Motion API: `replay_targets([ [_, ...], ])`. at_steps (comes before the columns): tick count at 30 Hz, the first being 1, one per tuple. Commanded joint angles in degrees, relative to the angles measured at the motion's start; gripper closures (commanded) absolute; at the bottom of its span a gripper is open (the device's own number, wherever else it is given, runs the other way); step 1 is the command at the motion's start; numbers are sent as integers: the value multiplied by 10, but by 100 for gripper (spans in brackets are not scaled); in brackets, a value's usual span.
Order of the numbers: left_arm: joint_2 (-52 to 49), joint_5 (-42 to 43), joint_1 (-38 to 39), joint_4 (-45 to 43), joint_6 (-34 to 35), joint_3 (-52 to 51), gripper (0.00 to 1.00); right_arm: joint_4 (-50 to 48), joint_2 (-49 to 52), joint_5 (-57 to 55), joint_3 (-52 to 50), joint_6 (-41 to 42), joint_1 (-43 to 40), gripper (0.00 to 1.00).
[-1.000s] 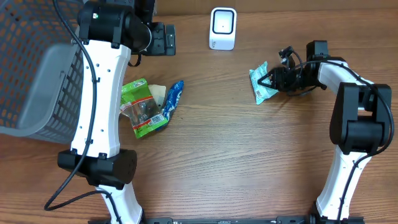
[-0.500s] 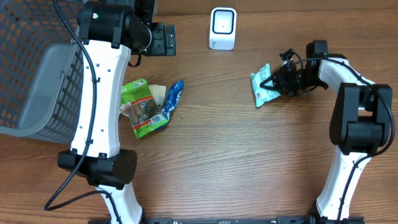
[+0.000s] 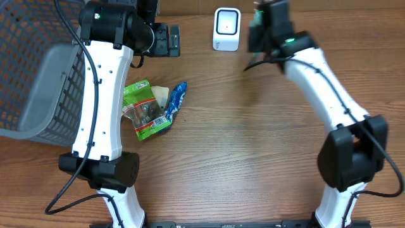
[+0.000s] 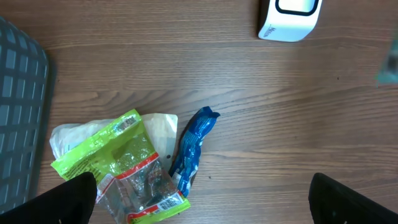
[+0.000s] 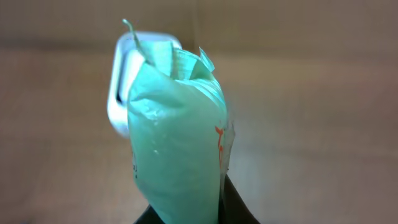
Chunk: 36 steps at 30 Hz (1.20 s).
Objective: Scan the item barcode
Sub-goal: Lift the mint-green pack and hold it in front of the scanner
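- We see the right gripper clamped on the teal packet, pinching its lower end; the packet stands upright between the dark fingers.
- In the overhead view the packet is held off the table at 12 o'clock, just at the 3 o'clock side of the white scanner. It is blurred there.
- In the right wrist view the scanner shows behind the packet, toward 10 o'clock. We cannot tell whether a barcode faces it.
- Left gripper is spread wide, nothing between the fingers, above the packet pile.
- The pile sits at 9 o'clock from table centre: green packet over a white packet, with the blue packet touching at its 3 o'clock side.
- Grey mesh basket is at the 9 o'clock edge of the wooden table.
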State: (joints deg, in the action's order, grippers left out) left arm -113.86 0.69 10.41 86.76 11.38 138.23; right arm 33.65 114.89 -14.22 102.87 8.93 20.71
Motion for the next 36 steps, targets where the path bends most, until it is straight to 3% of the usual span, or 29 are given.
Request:
replay_targets([
  [1,-2,4,1,0,-9,-2,0,-70,2,-174,7,-26,33,96],
  [7,-2,4,1,0,-9,-2,0,-237,45,-174,7,-89,39,96],
  [18,-2,4,1,0,-9,-2,0,-467,169,-165,7,-366,45,96],
  [21,-2,4,1,0,-9,-2,0,-482,185,-137,7,-407,48,96],
  [29,-2,4,1,0,-9,-2,0,-534,188,-63,7,-410,53,96],
  [36,-2,4,1,0,-9,-2,0,-534,196,-34,7,-481,63,96],
])
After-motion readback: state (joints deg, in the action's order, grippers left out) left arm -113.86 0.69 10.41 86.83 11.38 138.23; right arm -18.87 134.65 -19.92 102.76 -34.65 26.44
